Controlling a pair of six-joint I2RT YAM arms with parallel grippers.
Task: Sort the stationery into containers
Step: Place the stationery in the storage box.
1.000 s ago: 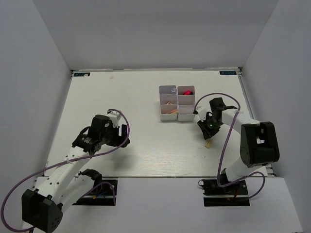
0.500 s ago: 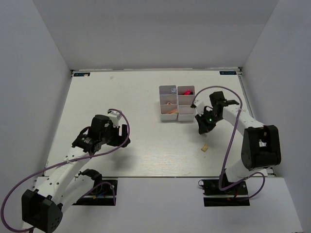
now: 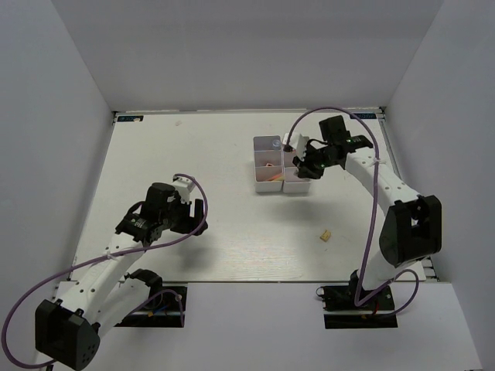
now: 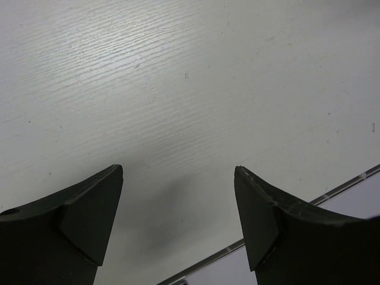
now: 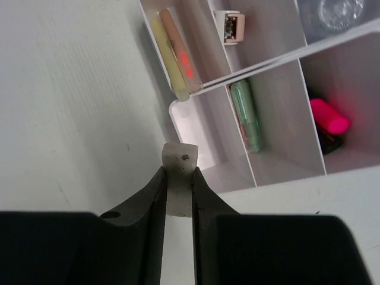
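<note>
White organiser [image 3: 268,186] stands on the table [image 3: 193,154]. The right claw [image 3: 303,166], nearer the arm bases a second ago, now hovers at its right column, with a beige block [image 3: 326,235] lying well apart.

Left wrist: left claw [image 4: 178,178] spread over bare table.

Right wrist alone shows the right claw pinching a pale block [image 5: 180,159] beside the compartment holding a green tube [image 5: 246,113].

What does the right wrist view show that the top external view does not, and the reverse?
Right wrist only: the pale block pinched in the right hand, a green tube and a pink cap in compartments. Top external only: the left arm and a small tan piece lying on the table. Both: the right hand, the white organiser, the table.
</note>
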